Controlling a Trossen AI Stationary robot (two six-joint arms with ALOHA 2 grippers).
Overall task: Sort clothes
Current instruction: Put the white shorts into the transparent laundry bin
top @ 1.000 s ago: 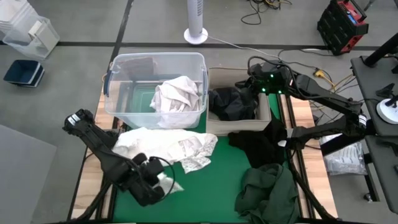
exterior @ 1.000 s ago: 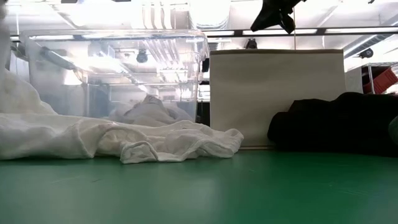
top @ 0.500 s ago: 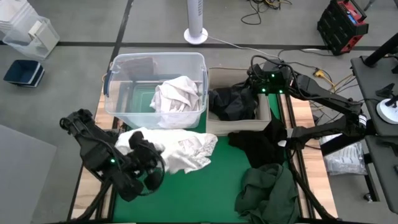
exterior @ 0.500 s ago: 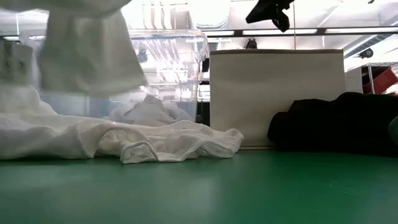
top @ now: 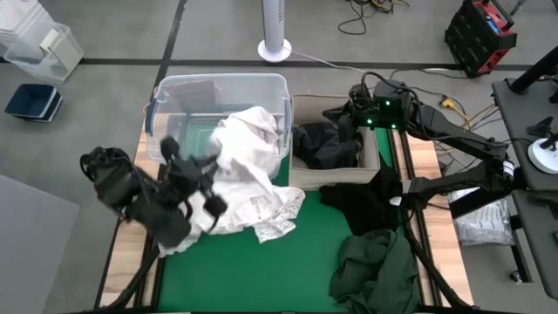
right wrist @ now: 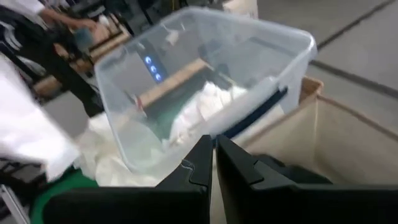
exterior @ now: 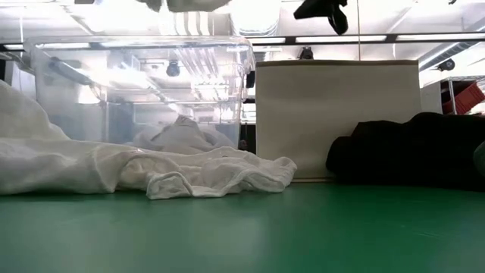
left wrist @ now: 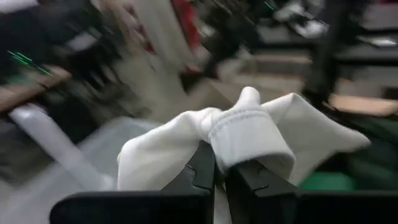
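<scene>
Mat centre (top: pixel 296 253) free (clothes (top: pixel 375 262) crowd both sides).

A bin (top: pixel 174 92) is set left of a box (top: pixel 370 161); garments (top: pixel 261 209) are spread before both.

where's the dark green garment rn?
High view: the dark green garment lies on the green mat's right near corner, just in front of the black garment, away from both bins.

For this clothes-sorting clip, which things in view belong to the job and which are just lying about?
Part of the job:
- white fabric garment clamped by the left gripper
- crumpled white garments on the mat
- black garment
- dark green garment
- clear plastic bin
- beige fabric bin
- right gripper

Lying about:
- white standing fan
- red toolbox
</scene>
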